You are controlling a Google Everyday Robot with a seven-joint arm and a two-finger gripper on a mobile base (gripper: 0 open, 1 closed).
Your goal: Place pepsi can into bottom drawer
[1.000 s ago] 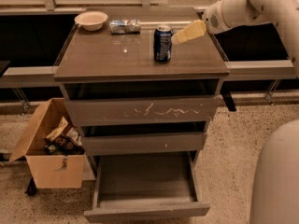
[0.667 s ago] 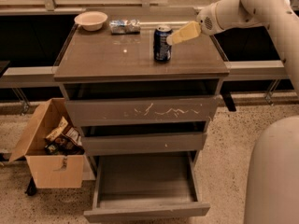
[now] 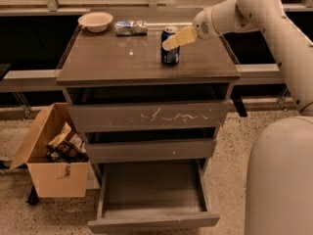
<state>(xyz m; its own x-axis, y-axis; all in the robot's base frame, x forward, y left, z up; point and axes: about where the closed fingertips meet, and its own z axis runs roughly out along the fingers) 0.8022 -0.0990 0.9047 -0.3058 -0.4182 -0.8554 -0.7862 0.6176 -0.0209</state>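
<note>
The pepsi can (image 3: 169,54) stands upright on the cabinet top, right of centre, dark blue with a silver top. My gripper (image 3: 174,39) reaches in from the right on the white arm (image 3: 254,9). Its pale yellow tip overlaps the can's upper part in this view. I cannot tell whether it touches the can. The bottom drawer (image 3: 154,222) is pulled out wide and its tray looks bare. The two drawers above it stick out only a little.
A white bowl (image 3: 95,21) and a crinkled silver-blue packet (image 3: 130,27) sit at the back of the cabinet top (image 3: 112,58). An open cardboard box (image 3: 51,155) with packets stands on the floor to the left. The robot's white body (image 3: 281,180) fills the lower right.
My gripper has moved left and a little down, from beside the can's right to overlapping its top. The can and the drawers have not moved.
</note>
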